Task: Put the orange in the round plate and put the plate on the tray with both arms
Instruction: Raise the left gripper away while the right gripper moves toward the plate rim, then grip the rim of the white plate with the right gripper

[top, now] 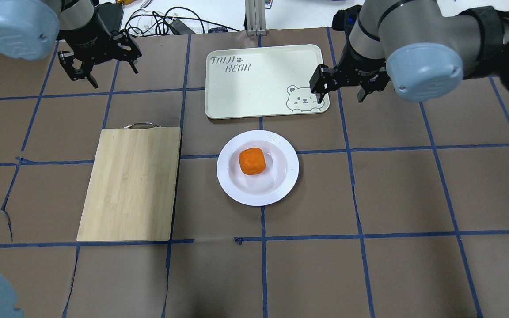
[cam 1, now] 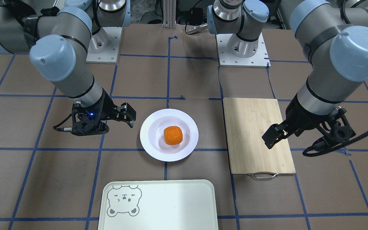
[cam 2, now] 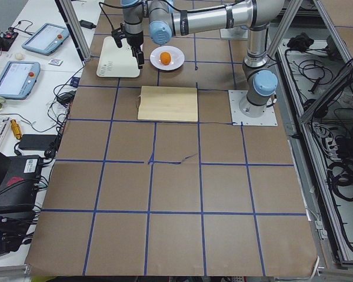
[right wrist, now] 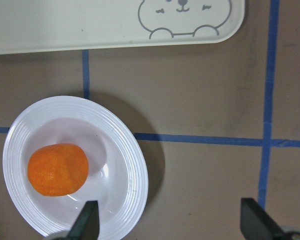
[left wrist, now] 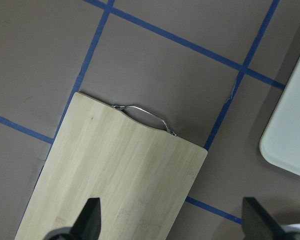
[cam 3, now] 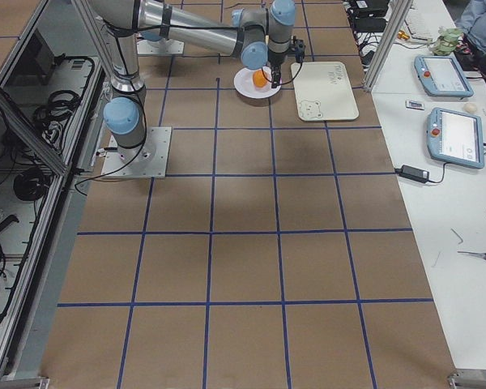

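1. We see the orange (top: pixel 252 161) in the round plate (top: pixel 237 187), which sits on the table (top: pixel 413 198) near the tray (top: pixel 259 84).
2. The left gripper (left wrist: pixel 172 217) and right gripper (right wrist: pixel 171 219) gape empty; our wrist views cut off all but their fingertips (right wrist: pixel 89 222).

Plate (top: pixel 237 185): glossy white, smooth, ribbed rim (light glints in the well). Orange (top: pixel 252 161): dimpled skin, matt-ish. Tray (top: pixel 254 84): smooth cream plastic, low sheen. Cutting board (top: pixel 131 185): pale wood w/ fine grain, matt; handle (top: pixel 139 126) bare metal wire. Table cover (top: pixel 413 190): matt brown paper, blue tape (top: pixel 413 148) lines, torn in spots. Arms (top: pixel 413 22): brushed silver metal, blue plastic caps (top: pixel 424 70).
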{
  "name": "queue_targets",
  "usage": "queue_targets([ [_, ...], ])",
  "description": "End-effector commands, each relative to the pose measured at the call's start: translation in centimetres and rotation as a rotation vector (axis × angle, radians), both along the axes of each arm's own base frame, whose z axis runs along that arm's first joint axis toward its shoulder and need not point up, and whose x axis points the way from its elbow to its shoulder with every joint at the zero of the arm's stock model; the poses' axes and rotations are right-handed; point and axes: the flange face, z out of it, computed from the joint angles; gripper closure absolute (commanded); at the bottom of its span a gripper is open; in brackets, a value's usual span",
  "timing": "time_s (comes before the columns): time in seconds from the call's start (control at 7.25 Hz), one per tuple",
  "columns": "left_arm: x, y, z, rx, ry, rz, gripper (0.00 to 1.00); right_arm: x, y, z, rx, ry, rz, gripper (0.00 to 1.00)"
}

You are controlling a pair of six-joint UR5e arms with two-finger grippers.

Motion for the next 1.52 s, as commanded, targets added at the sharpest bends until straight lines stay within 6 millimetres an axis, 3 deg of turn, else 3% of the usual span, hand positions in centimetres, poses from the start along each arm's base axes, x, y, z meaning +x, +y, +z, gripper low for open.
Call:
queue_targets([
  [0.0,-1.0,1.4,2.0,-0.029,0.012,-0.02,0.0,1.6,1.7,-7.7,0.041,-0.112,-0.102,0.0],
  [0.14,-2.7,2.3,1.5,-0.019,0.055,-0.09,0.0,2.2,3.6,-10.4,0.009,-0.166,-0.087,0.0],
  [0.28,-3.8,3.6,1.2,-0.008,0.044,-0.161,0.0,2.2,4.3,-13.1,0.011,-0.176,-0.098,0.0],
  [0.41,-4.2,4.7,1.5,0.002,0.043,-0.203,0.0,2.4,4.0,-14.5,-0.004,-0.178,-0.098,0.0],
  [0.97,-4.1,8.0,2.4,0.038,0.025,-0.281,0.0,3.7,4.5,-14.9,0.065,-0.243,-0.209,0.0],
  [1.38,-3.6,8.3,2.7,0.042,0.013,-0.275,0.0,4.5,4.8,-15.3,0.063,-0.228,-0.186,0.14],
])
